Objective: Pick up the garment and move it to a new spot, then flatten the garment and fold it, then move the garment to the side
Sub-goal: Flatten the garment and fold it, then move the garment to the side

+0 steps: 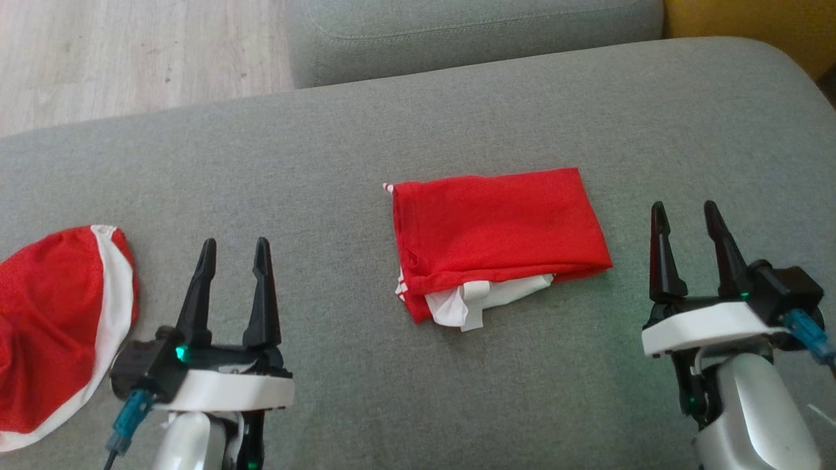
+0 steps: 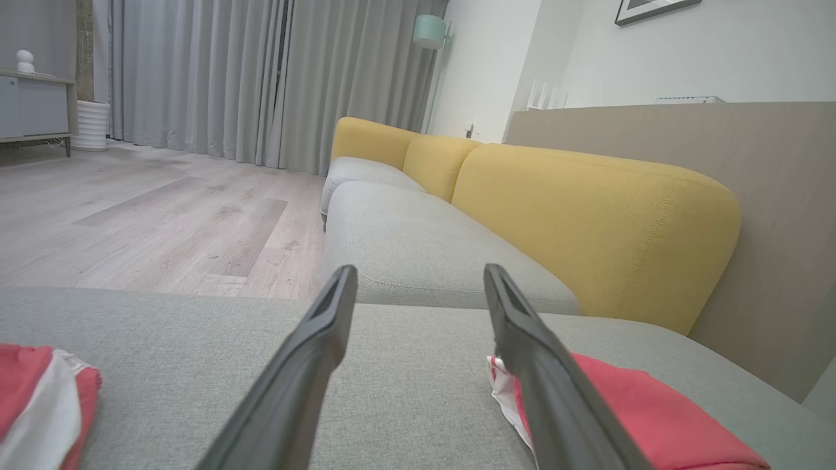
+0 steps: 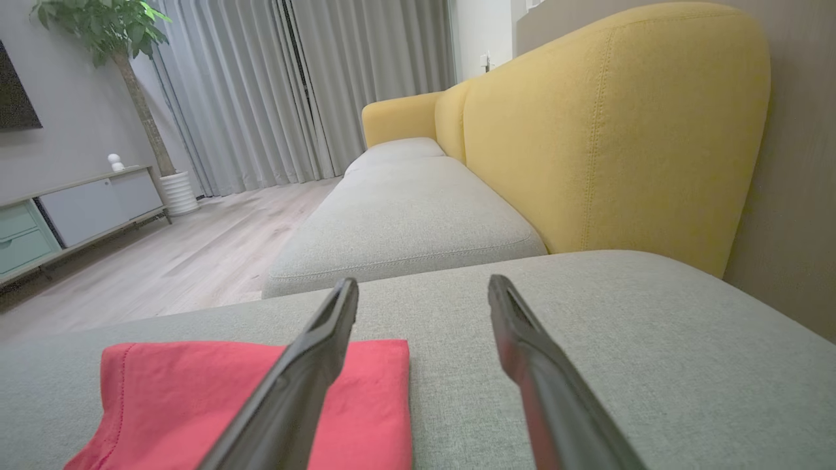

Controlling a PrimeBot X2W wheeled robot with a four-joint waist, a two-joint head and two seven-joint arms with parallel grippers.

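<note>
A wide grey seat cushion [image 1: 457, 117] of woven fabric was the working surface, and the folded red garment [image 1: 496, 222] lay near its middle, flat, with a white layer [image 1: 486, 301] showing from under its near edge.

Far to the left of the garment, at the cushion's edge, lay a rumpled red-and-white cloth [image 1: 59, 313] with a white band along its side. Between that cloth and the garment, the left gripper [image 1: 235, 243] stood over bare cushion with its two dark fingers spread apart and holding nothing. It was well clear of the garment's left edge. Just right of the garment, the right gripper [image 1: 683, 205] was likewise spread wide and empty, apart from the cloth's right corner.

Beyond the garment to the left was pale wood-plank flooring [image 1: 130, 52]. Straight beyond it was a second grey seat [image 1: 470, 32], and beyond it to the right a mustard-yellow backrest [image 1: 751, 26].

The wrist views showed the room past the garment: a low sideboard [image 3: 78, 209] and a potted tree [image 3: 98, 26] at the left, then long grey curtains [image 2: 261, 78] to the floor, a pale green lamp shade [image 2: 430, 31], and at the right a white wall with the corner of a framed picture [image 2: 653, 8].
</note>
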